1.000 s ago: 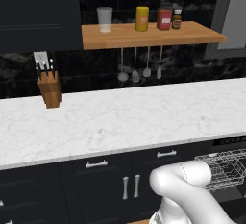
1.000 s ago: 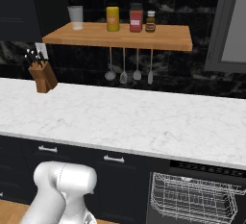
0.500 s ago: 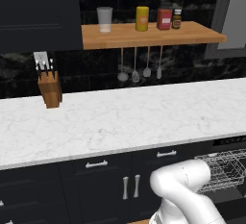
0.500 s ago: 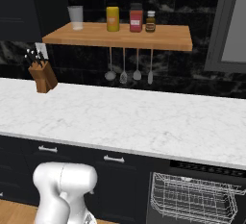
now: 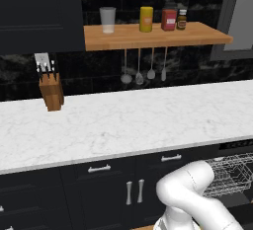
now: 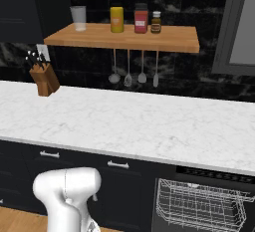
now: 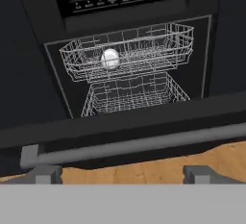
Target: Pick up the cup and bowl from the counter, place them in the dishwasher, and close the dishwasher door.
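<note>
In the hand view the dishwasher (image 7: 129,31) stands open, with two grey wire racks inside. A small white round piece (image 7: 110,58), apparently the cup, lies in the upper rack (image 7: 158,45). The bowl is out of view. The dishwasher door (image 7: 144,115) crosses the view as a dark band, its silver bar handle (image 7: 144,143) along the near edge. My gripper (image 7: 124,175) is open, with fingertips (image 7: 45,174) wide apart just below the handle and nothing between them. The white marble counter (image 5: 123,120) runs across both base views. The rack also shows low in the left base view (image 5: 228,174) and the right base view (image 6: 199,208).
A knife block (image 5: 51,92) stands at the counter's back left. A wooden shelf (image 5: 153,35) above carries a glass tumbler (image 5: 107,19) and jars, with utensils (image 5: 143,68) hanging under it. Dark drawers and cabinets (image 5: 113,184) flank the dishwasher. Wooden floor (image 7: 144,170) lies below the door.
The arm's white elbow has shifted slightly in both base views. Nothing on the counter or shelf has moved.
</note>
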